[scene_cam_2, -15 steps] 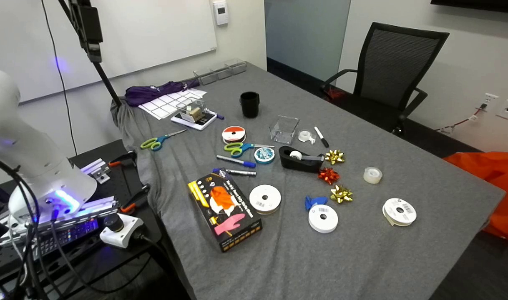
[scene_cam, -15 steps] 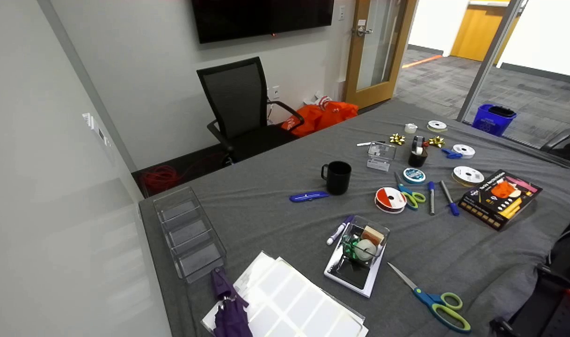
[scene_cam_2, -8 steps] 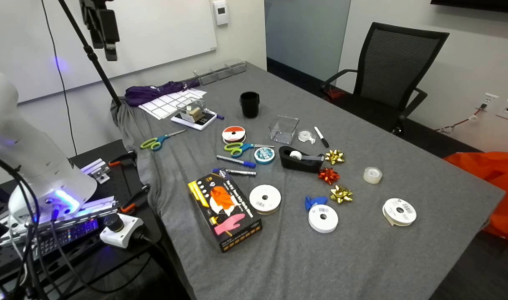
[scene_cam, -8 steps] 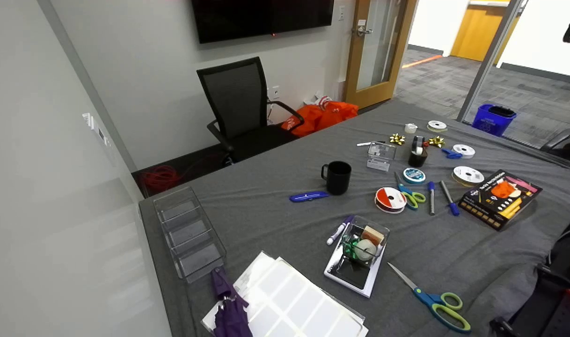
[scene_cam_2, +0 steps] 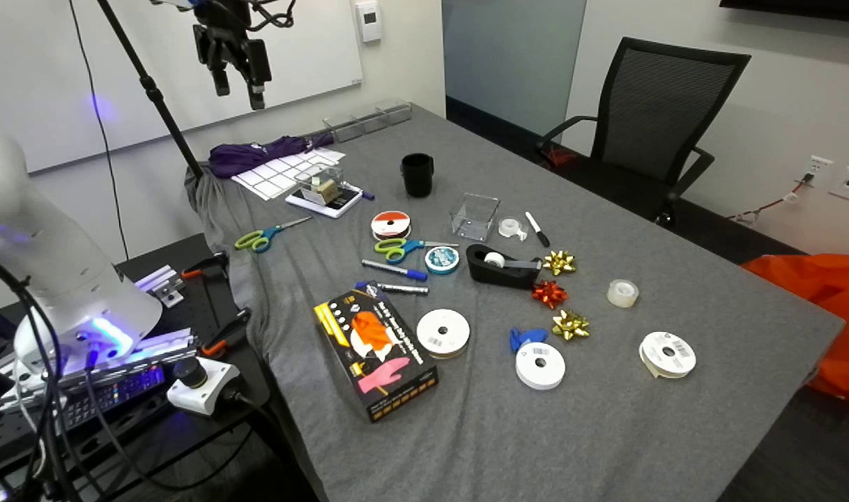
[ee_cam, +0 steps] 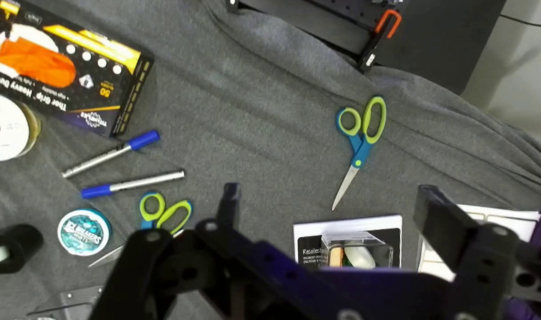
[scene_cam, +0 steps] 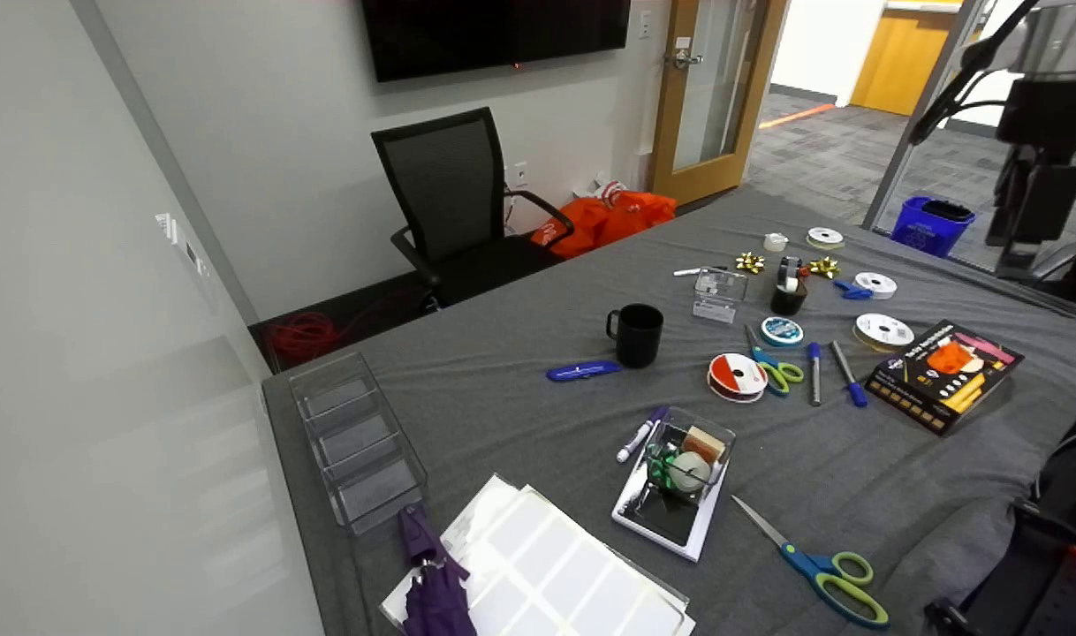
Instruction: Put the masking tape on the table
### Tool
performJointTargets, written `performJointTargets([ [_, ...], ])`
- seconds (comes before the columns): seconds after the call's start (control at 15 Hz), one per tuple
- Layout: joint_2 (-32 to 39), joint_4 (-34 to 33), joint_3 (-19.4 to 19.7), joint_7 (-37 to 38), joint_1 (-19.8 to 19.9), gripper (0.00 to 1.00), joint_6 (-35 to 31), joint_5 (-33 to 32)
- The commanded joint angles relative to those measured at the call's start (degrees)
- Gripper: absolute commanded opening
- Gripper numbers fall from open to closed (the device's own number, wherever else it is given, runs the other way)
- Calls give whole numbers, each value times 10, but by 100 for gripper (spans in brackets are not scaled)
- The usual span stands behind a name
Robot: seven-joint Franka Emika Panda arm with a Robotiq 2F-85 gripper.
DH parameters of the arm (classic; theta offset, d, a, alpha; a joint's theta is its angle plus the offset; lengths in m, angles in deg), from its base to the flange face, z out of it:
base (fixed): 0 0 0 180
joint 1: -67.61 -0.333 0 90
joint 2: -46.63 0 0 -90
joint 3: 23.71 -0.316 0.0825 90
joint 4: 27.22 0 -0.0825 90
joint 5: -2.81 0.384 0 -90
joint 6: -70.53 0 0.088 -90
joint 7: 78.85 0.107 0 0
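High approach, nothing held

Table [scene_cam: 520, 424]: grey cloth, well strewn. For set-down I'd favour the stretch between the divided tray [scene_cam: 361, 442] and the white-edged package [scene_cam: 663, 515]; in that exterior view the tray lies at the package's 9 o'clock.

My gripper [scene_cam_2: 240, 98]: high above the cloth, spread wide, grasping nothing.

Clear box [ee_cam: 354, 238]: stands on the package, about 5 o'clock from mid-gap in the wrist view. Step in hand, I judge: shift that way, centre, then drop straight down. Thin walls would likely skid if clipped, so narrow my spread before entering.

Masking tape: I take it as the pale roll [scene_cam: 690, 472] inside that box. Crowded: shiny green piece [scene_cam: 660, 461] at its 9 o'clock, tan block [scene_cam: 704, 443] at 1. Pinch the rim squarely, lift clear of the walls before moving sideways.
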Motion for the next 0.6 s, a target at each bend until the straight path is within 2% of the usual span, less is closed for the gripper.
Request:
performJointTargets([
  [0.0, 49, -16, -19, -54, 1, 100, 9, -55],
  [0.07, 57, -23, -29, -36, 9, 100, 31, -84],
  [0.13, 34, -3, -19, -35, 4, 100, 1, -50],
  [0.27, 47, -7, -24, -34, 4, 100, 10, -72],
  [0.53, 50, -12, -25, -34, 4, 100, 17, -75],
])
